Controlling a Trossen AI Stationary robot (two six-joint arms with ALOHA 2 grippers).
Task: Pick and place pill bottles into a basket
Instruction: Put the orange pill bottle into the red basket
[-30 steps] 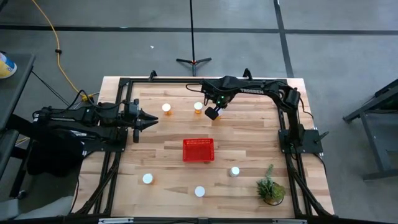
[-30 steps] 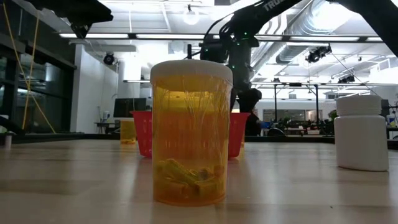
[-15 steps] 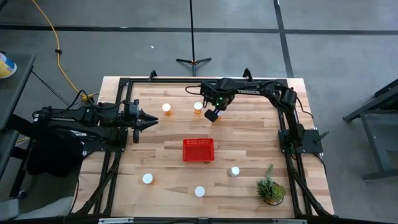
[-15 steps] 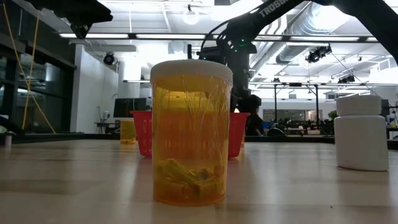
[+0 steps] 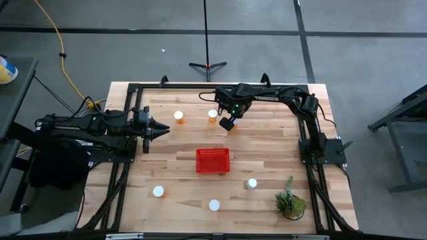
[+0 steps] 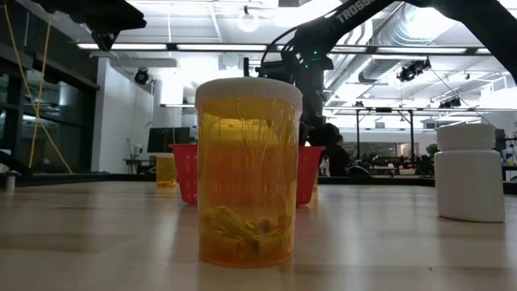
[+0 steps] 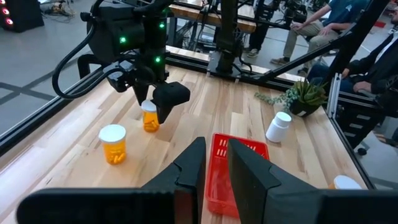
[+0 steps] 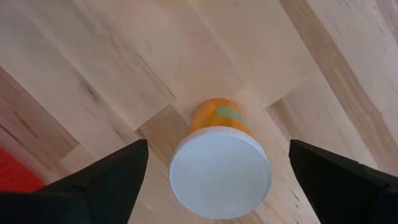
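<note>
The orange bottle (image 8: 219, 168) with the white cap stands upright on the wooden table (image 5: 267, 147), right below my right gripper (image 8: 217, 163). My fingers are spread as wide as they go, one on each side of the cap, and neither touches it; I hold nothing. From above, my right gripper (image 5: 227, 123) hangs over the far middle of the table, just beside that bottle (image 5: 213, 115), which also shows under my fingers in the left wrist view (image 7: 149, 116).

A second bottle (image 5: 179, 117) stands a little farther out to the same side, apart from the first one, between my two grippers. The red basket (image 5: 213, 160) sits nearer the front than my right gripper, in the middle of the table, well apart from the bottle I hover over. I cannot tell from above whether anything lies in it.

Past the basket, toward the front edge, three more bottles stand well apart from each other: one (image 5: 158, 192) off to the left, one (image 5: 214, 205) in the middle, and a white one (image 5: 251, 183) to the right, near a small green plant (image 5: 291, 200).

My left gripper (image 5: 160, 129) waits at the left side of the table, fingers partly open with nothing between them, pointing toward the middle
</note>
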